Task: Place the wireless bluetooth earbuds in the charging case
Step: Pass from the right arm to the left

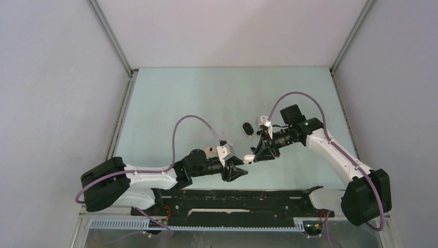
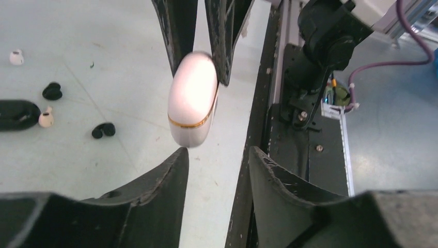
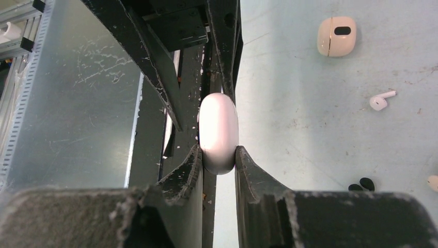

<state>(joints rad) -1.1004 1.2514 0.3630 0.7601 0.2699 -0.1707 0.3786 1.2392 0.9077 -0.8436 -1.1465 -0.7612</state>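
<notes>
Case opening is apparently proceeding: right gripper is clamping the closed white charging case, left gripper is closing in on it, half open, likely needing to pry it open.

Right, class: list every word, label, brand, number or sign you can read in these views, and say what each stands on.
No text is readable in any view.
White charging case in the right tool: plain shell, gold seam, no print.
Cream case on the table: a dark oval only, no lettering.
Black earbuds and white earbud: unmarked.
Arm housings: no label legible.
</notes>
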